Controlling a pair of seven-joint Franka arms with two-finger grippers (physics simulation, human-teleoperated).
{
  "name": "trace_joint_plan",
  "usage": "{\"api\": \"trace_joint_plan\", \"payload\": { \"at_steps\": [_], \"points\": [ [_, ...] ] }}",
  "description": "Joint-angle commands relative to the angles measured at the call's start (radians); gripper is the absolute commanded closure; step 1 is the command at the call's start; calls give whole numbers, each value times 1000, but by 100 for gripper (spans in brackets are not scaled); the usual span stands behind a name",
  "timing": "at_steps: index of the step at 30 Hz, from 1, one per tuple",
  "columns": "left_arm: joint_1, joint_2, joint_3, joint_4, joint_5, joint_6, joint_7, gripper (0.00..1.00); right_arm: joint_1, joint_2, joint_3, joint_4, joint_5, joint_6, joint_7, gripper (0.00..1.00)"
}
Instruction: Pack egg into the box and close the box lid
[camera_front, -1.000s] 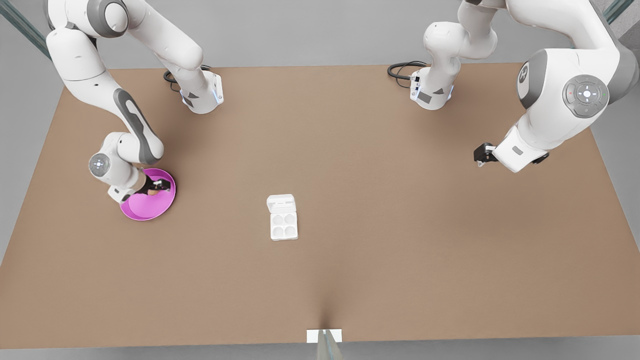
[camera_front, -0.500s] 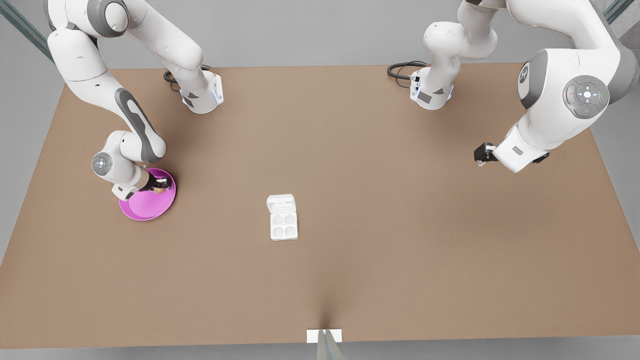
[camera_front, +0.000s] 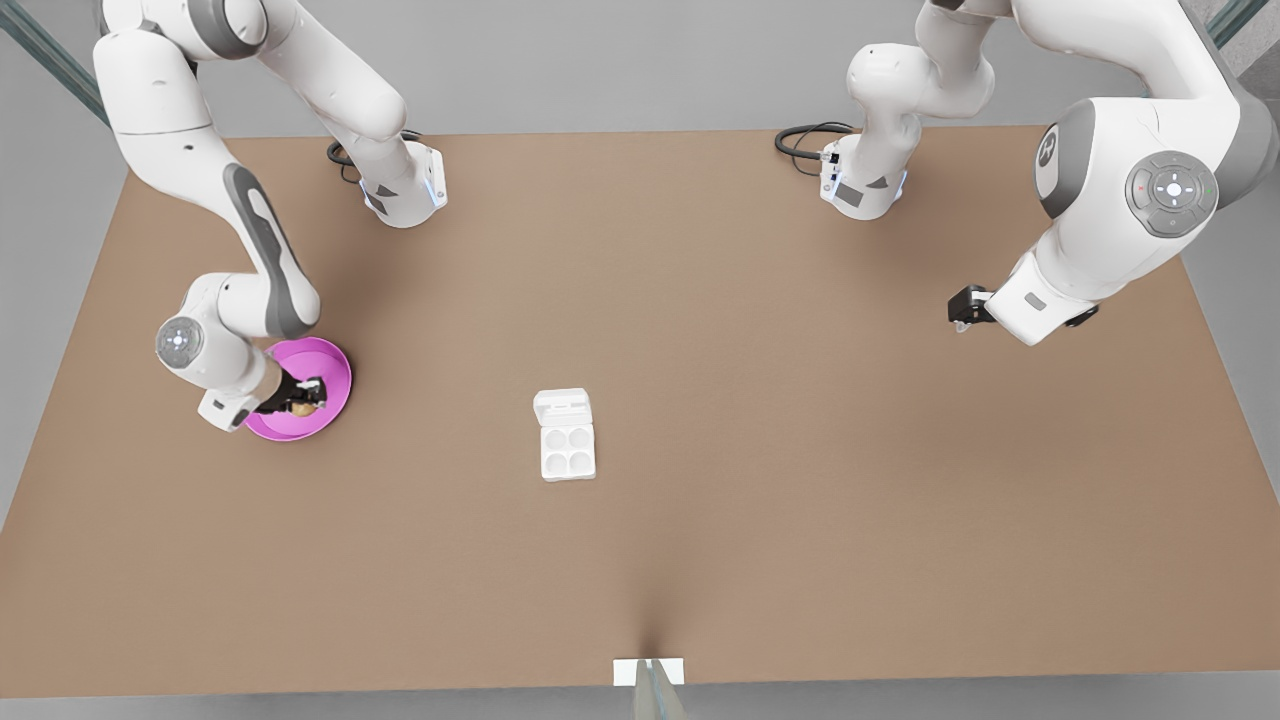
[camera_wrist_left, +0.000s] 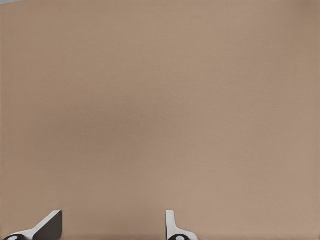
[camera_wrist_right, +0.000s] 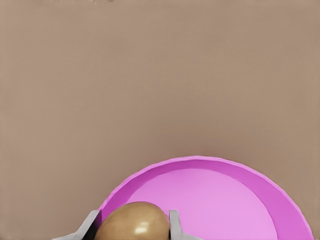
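The tan-brown egg (camera_front: 300, 407) (camera_wrist_right: 134, 222) sits between the fingers of my right gripper (camera_front: 303, 398) (camera_wrist_right: 132, 226), which is shut on it over the magenta plate (camera_front: 332, 372) (camera_wrist_right: 225, 200) at the front view's left. The white box (camera_front: 568, 452) lies near the table's middle with its four cups bare. Its box lid (camera_front: 562, 406) is folded open flat on the far side. My left gripper (camera_front: 960, 310) (camera_wrist_left: 112, 226) waits open above bare table at the front view's right, far from the box.
The brown table (camera_front: 760, 420) stretches wide around the box. Both arm bases (camera_front: 405, 190) (camera_front: 860, 185) stand at the far edge with black cables. A small white marker (camera_front: 648, 671) sits at the near edge.
My right gripper has shifted across the plate toward the front view's lower left, and the egg has moved with it. The other arm and the box have stayed still.
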Motion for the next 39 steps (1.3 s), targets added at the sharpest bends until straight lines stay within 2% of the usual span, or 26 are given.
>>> {"api": "trace_joint_plan", "payload": {
  "at_steps": [1, 2, 8, 10, 12, 15, 20, 24, 29, 37, 39],
  "points": [
    [0, -1, 0, 0, 1, 0, -1, 0, 11, 0, 19, 45, -7, -123, 62, 57],
    [0, -1, 0, 0, 1, 0, -2, 0, 18, 8, 51, 95, -7, -123, 68, 57],
    [0, 4, 0, 0, 1, -2, -1, 0, 322, 178, 53, 393, -9, -184, 281, 57],
    [0, 4, 0, 0, -1, -2, -1, 0, 420, 324, 42, 614, -18, -273, 304, 57],
    [0, 4, 0, 0, 1, -2, -1, 0, 534, 388, -54, 737, -19, -275, 296, 56],
    [0, 4, 0, 0, 1, -2, -1, 0, 597, 439, -67, 823, -16, -280, 329, 56],
    [0, 6, 0, 0, 1, -2, -2, 0, 742, 436, -70, 817, -6, -295, 619, 57],
    [0, 6, 0, 0, 1, -2, -2, 0, 779, 439, -71, 780, -16, -218, 704, 57],
    [0, 7, 0, 0, 1, -2, -2, 0, 828, 447, -73, 780, -6, -218, 809, 57],
    [2, 16, 0, 0, -1, -2, -4, 0, 864, 437, -62, 660, 16, -123, 985, 57],
    [3, 16, 0, 0, -1, 0, -4, 0, 862, 437, -62, 649, 14, -122, 984, 54]
  ]
}}
